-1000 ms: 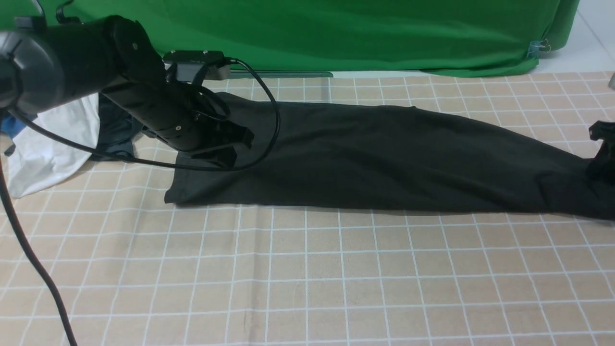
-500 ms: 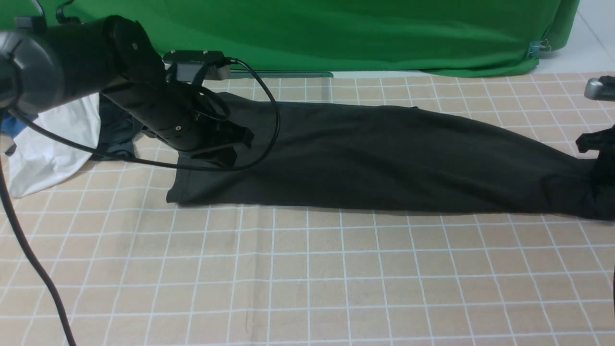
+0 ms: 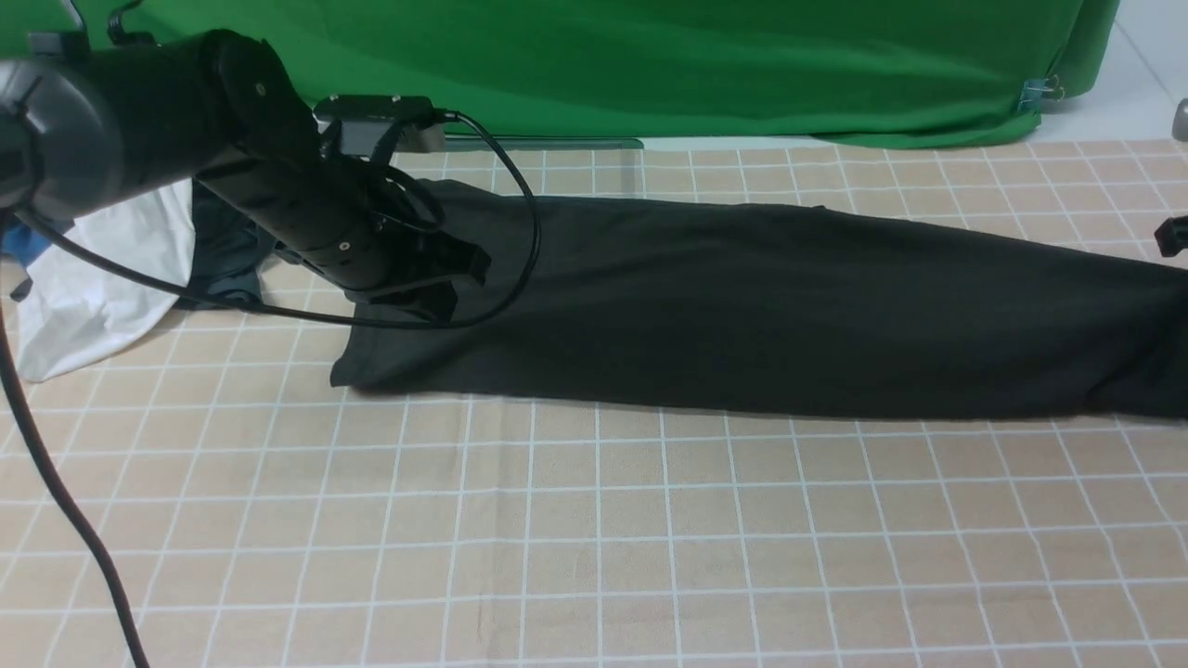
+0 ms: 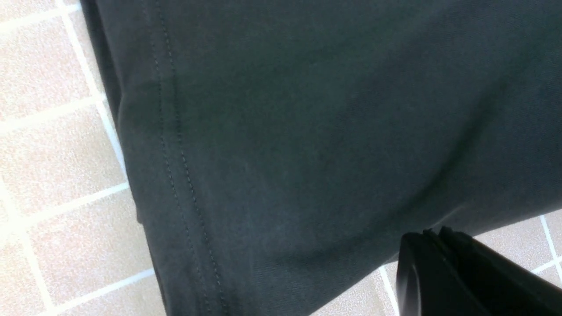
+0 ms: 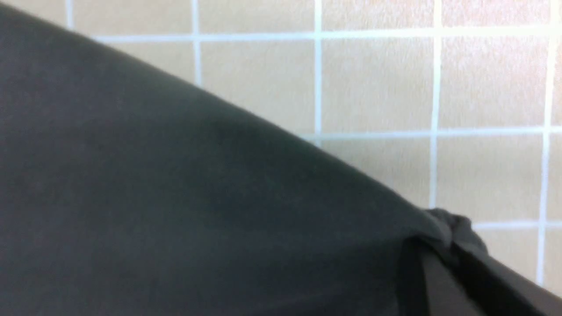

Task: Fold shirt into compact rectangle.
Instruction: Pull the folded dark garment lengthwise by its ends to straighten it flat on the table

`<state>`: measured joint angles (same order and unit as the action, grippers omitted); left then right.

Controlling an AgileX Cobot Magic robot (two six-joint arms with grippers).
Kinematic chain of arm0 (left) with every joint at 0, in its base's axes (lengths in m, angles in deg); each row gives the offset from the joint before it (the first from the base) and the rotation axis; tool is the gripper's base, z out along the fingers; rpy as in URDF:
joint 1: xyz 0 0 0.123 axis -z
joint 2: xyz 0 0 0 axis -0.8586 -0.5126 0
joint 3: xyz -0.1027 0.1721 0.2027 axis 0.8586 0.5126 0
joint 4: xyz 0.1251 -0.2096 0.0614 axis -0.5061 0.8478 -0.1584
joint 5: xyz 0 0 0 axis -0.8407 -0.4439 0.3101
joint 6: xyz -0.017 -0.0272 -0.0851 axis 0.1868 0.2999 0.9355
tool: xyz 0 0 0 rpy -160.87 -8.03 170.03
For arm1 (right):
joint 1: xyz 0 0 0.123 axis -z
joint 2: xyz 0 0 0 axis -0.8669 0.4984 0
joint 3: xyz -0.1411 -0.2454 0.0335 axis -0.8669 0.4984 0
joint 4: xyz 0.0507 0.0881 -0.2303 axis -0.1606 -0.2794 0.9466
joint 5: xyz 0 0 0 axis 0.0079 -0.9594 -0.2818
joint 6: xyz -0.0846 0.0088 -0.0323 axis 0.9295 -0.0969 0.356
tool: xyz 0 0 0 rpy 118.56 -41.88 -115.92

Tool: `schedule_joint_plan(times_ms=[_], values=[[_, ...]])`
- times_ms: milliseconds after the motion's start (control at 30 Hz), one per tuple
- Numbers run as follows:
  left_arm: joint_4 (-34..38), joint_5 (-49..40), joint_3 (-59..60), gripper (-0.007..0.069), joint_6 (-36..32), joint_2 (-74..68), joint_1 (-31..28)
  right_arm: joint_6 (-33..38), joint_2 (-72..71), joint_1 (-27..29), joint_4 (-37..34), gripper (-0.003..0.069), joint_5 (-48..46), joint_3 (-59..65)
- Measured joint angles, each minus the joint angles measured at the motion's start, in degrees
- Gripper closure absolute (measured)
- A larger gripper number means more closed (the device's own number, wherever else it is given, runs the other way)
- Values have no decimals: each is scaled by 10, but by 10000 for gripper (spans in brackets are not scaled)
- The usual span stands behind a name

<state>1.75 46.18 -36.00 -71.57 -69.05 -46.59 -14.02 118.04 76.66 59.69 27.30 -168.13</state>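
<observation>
Checked tan cloth with white grid lines covers the table nearest the camera, bare of other things on the near side of the shirt. One black shirt lies across this cloth as a single long band, reaching from left of the middle to the right edge of the front view; a double row of stitching runs along the hem at its left end. Only one gripper meets the shirt, at its right end. Over its left end the left gripper has its jaws drawn together above the fabric; no cloth is caught between them. At the shirt's right end the right gripper is clamped on the fabric, a small bunch of cloth poking out past its tip. Two black cables belong to the left arm: one thin cable loops over the shirt's left end, one thick cable hangs left of the shirt. Left of the shirt lie three other garments: one dark grey, one white, one blue. Beyond the shirt hangs one green backdrop, with one clip at its right corner.
</observation>
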Motion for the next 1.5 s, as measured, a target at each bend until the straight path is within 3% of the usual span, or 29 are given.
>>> schedule_joint_plan(times_ms=[167, 300, 433, 500, 633, 767, 867, 967, 1000, 1033, 1100, 1200, 1267, 1333, 1367, 1433, 1500], values=[[0, 0, 0, 606, -2, 0, 0, -8, 17, 0, 1, 554, 39, 0], [-2, 0, 0, 606, -2, 0, 0, -34, 14, 0, 13, 339, 13, -8], [-3, 2, 0, 606, 1, 0, 0, -62, -2, 1, 13, 300, -46, -13], [-4, 6, 0, 606, 4, -7, 0, -70, -12, 3, 17, 356, -87, -13], [-28, 9, 0, 606, 27, -35, -3, -71, -17, 4, 20, 575, -135, -1], [-50, 13, 0, 606, 39, -58, -6, -73, -17, 9, 20, 617, -142, 32], [-68, 13, 0, 606, 48, -79, -6, -78, -15, 10, 21, 540, -137, 60], [-76, 13, -1, 606, 57, -82, -6, -83, -15, 10, 21, 331, -119, 67], [-76, 13, -1, 606, 58, -82, -6, -83, -15, 10, 21, 302, -116, 67], [-77, 13, -2, 606, 57, -82, -6, -84, -15, 10, 21, 209, -105, 67], [-78, 13, -2, 606, 57, -82, -6, -83, -15, 10, 21, 118, -96, 67], [-80, 13, -2, 606, 58, -82, -5, -82, -8, 10, 18, 71, -71, 67], [-80, 13, -2, 606, 59, -83, -5, -81, 3, 10, 13, 85, -57, 67], [-80, 13, -2, 606, 59, -83, -5, -78, 13, 10, 13, 173, -47, 68], [-80, 13, -2, 606, 59, -83, -5, -78, 13, 10, 13, 173, -47, 68], [-80, 13, -2, 606, 59, -83, -5, -54, 15, 10, 7, 454, -43, 68], [-80, 14, -2, 606, 59, -83, -5, -48, 14, 10, 7, 532, -43, 68]])
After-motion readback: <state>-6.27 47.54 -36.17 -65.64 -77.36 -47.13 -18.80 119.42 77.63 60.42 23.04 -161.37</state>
